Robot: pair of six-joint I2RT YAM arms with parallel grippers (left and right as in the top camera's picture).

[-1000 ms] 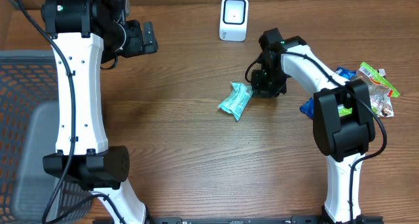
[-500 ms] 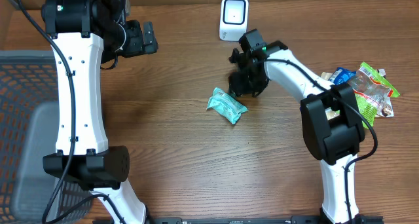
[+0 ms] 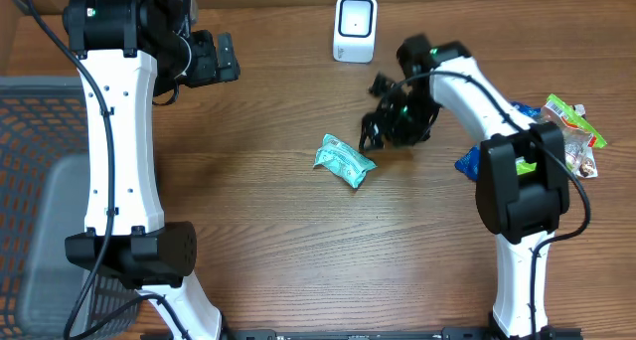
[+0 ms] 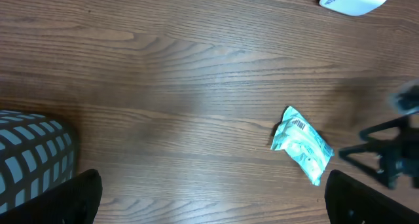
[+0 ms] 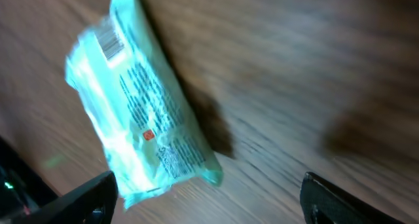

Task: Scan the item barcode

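The mint-green packet lies flat at mid-bench with its barcode facing up. It looks light, soft and crinkly. I'd pinch it across the narrow middle, clear of the code, since the film may slip. Just beyond it the right claw hangs spread wide, holding nothing. Far off to the left, the left claw gapes empty too. The wood-grain bench looks smooth, and the white scanner stands at its far edge.
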